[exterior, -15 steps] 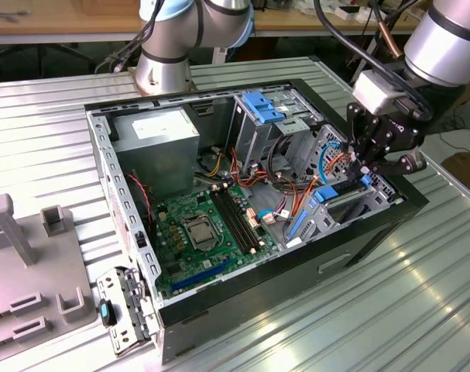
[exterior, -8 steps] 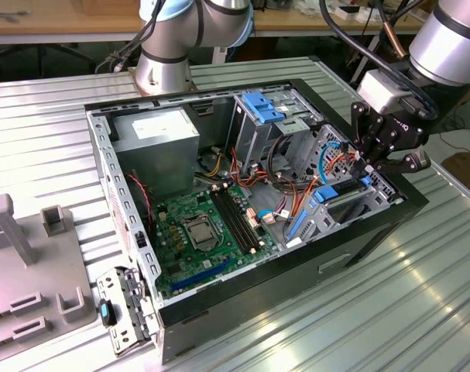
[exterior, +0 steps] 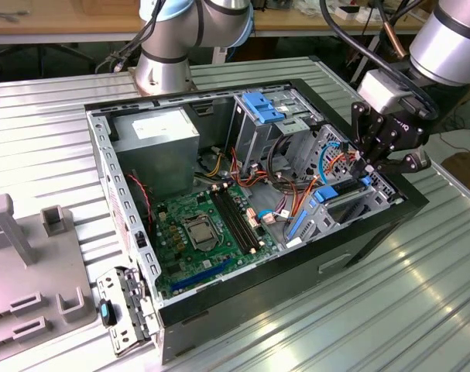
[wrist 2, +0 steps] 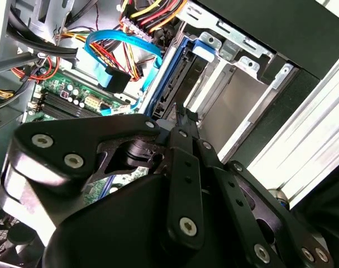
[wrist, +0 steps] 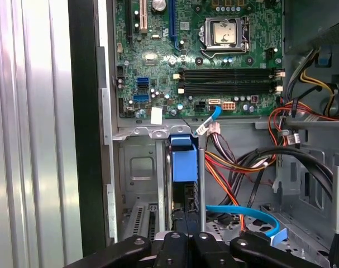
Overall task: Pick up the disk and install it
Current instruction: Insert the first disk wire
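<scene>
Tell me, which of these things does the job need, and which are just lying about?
Part of the job: the disk, sitting inside the computer case by the gripper.
Lying about: the grey stands, the metal plate, the pale blue bracket.

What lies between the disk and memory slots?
In the first wrist view, white connectors and a blue cable sit between the disk and the memory slots.

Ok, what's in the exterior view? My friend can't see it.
A robot's pincer is shut beside a blue-framed disk sitting in the drive bay of an open computer case, at the exterior view's right. The green motherboard lies inside, and the case rests on a ribbed metal table.
</scene>
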